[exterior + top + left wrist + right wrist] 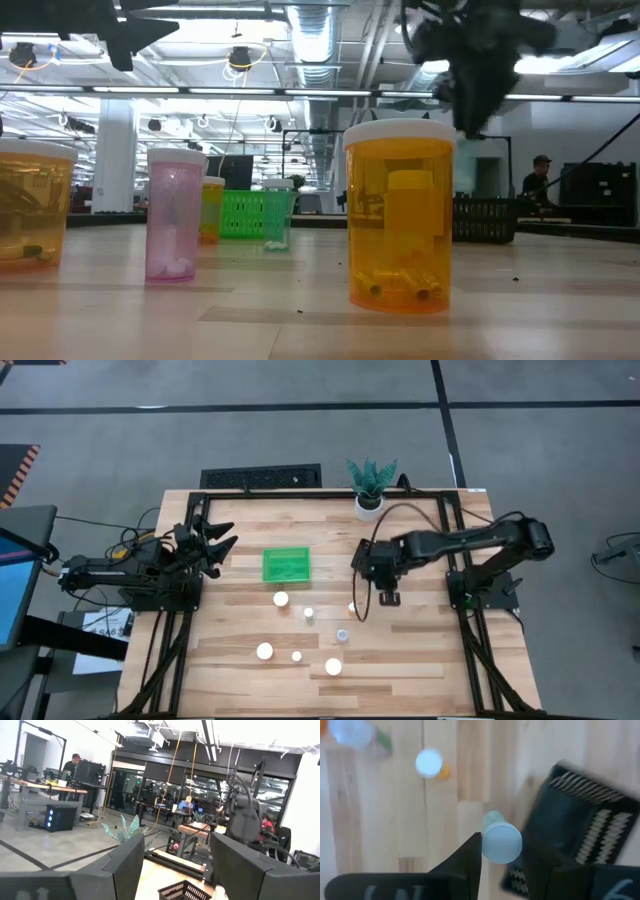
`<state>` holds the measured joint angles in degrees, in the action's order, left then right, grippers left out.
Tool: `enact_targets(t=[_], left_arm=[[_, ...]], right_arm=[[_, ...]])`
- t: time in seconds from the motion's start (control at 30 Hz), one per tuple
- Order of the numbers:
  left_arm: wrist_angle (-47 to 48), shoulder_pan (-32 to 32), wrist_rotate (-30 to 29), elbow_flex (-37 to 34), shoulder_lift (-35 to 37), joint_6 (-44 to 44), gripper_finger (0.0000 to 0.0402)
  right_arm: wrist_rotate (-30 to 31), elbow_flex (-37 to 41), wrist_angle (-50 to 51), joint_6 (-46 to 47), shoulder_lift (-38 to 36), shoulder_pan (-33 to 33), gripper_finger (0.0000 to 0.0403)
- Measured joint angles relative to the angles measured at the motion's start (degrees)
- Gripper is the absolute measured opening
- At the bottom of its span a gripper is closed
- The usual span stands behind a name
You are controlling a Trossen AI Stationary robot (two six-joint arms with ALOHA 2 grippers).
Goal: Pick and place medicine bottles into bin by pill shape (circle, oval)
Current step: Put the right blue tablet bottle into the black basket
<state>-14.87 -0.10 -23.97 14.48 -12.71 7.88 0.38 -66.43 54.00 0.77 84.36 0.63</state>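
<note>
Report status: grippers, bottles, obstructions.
Right gripper jaws around a white-capped bottle beside the black basket. Left gripper open, parked at table edge. Seven bottles loose.

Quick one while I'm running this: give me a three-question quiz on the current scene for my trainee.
1. True or false: the left gripper is holding a bottle.
2. What sits between the fingers of the right gripper? A) a plant leaf B) a white-capped bottle C) a cable
3. Fill in: the basket nearer the left arm is ____.

Key: 1. False; it is open and empty at the table's left edge. 2. B. 3. Green.
</note>
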Motion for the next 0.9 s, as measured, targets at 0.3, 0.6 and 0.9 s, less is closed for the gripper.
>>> enact_targets(t=[0.3, 0.6, 0.9], left_arm=[[0.2, 0.0, 0.1, 0.0, 0.0, -0.1, 0.0220], [0.6, 0.0, 0.0, 0.0, 0.0, -0.8, 0.0220], [0.8, 0.0, 0.0, 0.0, 0.0, -1.2, 0.0220]], right_arm=[[0.4, -3.7, 2.1, -7.8, -2.8, -12.4, 0.0127], [-0.2, -3.6, 2.4, -13.3, 3.2, -18.9, 0.0126], [-0.4, -3.6, -0.3, -15.0, 10.9, -19.6, 0.0131]])
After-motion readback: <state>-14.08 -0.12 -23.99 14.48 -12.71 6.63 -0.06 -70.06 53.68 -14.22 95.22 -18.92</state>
